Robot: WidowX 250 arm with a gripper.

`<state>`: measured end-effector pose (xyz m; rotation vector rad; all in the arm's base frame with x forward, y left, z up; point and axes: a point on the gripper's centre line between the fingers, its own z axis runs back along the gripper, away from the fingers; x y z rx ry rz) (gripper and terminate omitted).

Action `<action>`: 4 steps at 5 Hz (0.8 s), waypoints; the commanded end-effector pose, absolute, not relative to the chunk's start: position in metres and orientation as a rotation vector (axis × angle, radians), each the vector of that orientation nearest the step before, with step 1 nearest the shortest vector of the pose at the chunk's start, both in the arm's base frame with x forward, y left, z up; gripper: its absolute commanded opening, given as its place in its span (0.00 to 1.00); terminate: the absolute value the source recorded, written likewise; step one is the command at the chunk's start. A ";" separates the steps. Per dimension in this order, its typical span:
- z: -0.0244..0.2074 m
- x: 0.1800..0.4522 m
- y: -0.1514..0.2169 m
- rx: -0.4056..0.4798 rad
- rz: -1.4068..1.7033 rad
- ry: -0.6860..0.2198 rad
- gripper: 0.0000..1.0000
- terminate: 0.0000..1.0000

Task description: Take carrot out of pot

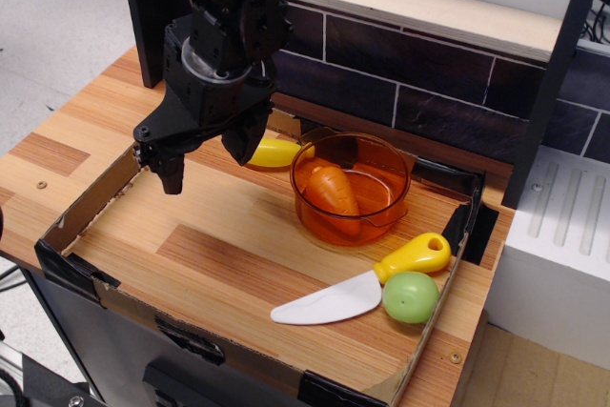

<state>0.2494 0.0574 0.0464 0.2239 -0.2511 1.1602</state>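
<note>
Carrot [333, 191] is not extracted yet; it lies inside the pot [386, 161], leaning against the left wall, so we're at the approach step.

Near edge of the worktop [219, 235]: low cardboard rim [91, 207] with black tape at the corners. Toward the right front, toy knife [367, 283] with white blade and yellow handle, green round fruit [410, 296] touching it near the handle.

Mid: pot sits right of centre, translucent orange, upright, carrot's tapered end pointing down toward the pot floor as far as I can tell.

Behind and left of the pot: yellow banana-like toy [274, 152], partly hidden by the end effector [205, 154].

End effector hangs above the worktop, left of the pot and clear of it, fingers apart, nothing held.

Next move, my read: translate right over the pot, align fingers across the carrot's thick body, descend inside the rim without clipping the wall, close, lift straight up. Risk: glossy taper slips, or the pot drags along.
</note>
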 end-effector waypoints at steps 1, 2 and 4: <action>0.046 0.249 0.057 0.224 1.160 -0.251 1.00 0.00; 0.064 0.256 0.051 0.155 1.217 -0.286 1.00 0.00; 0.094 0.267 0.030 0.022 1.269 -0.264 1.00 0.00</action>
